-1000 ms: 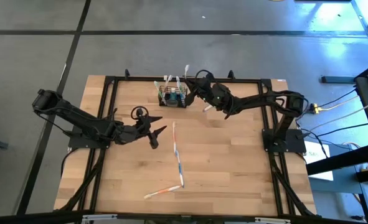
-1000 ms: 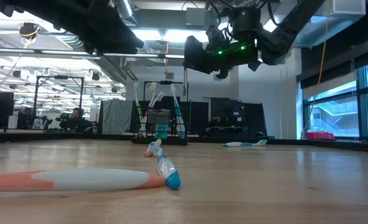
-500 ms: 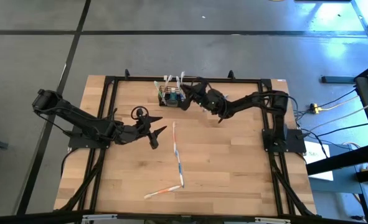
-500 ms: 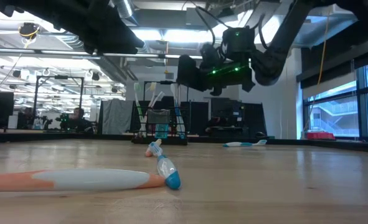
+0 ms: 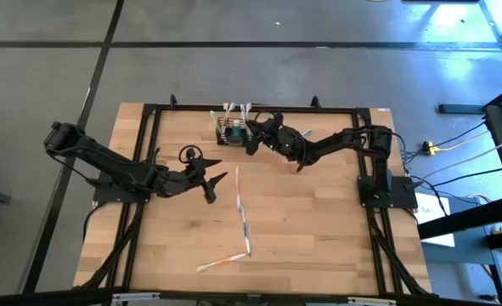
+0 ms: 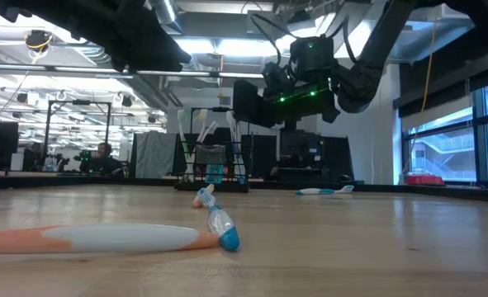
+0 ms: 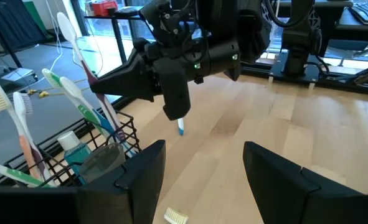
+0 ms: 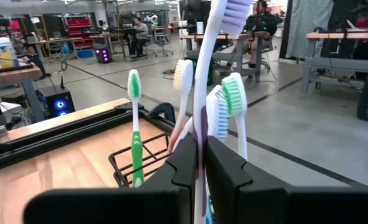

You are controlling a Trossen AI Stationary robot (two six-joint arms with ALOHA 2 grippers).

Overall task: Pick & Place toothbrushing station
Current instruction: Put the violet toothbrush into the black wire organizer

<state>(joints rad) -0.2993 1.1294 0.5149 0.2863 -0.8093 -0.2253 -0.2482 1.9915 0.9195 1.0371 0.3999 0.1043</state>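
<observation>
High view. The toothbrushing station (image 5: 232,132), a black wire basket, stands at the table's (image 5: 318,238) 12 o'clock edge with several brushes upright in it. The right gripper (image 5: 252,136) sits at the basket's 3 o'clock side, close against it. The left gripper (image 5: 215,183) waits nearer mid-table, at about 7 o'clock from the basket, fingers spread and empty. Three loose toothbrushes lie toward 6 o'clock: a blue-and-white one (image 5: 243,211) and two orange-and-white ones (image 5: 220,261).

Low view. The basket (image 6: 213,169) rests on the far table edge; the right gripper (image 6: 252,101) hangs above and just beside it, level with the brush heads. One orange-and-white brush (image 6: 103,239) lies close to the lens.

Left wrist view. The left arm's own fingers (image 7: 277,171) stand wide apart with nothing between them. Beyond, the right gripper (image 7: 112,84) points into the brush cluster over the basket (image 7: 93,165) (a small teal tube (image 7: 75,149) stands inside).

Right wrist view. The fingers (image 8: 224,165) are nearly closed on a purple-headed toothbrush (image 8: 218,43), its handle pinched between the pads. The green brush (image 8: 134,121) and basket rim (image 8: 131,158) are just beyond.

Judgement: the step looks like seating this brush in the basket. Do it well by keeping the handle upright, lowering it through a free gap between neighbours, and parting the fingers only once it bears on the basket. Nudging the light basket sideways is the risk.
</observation>
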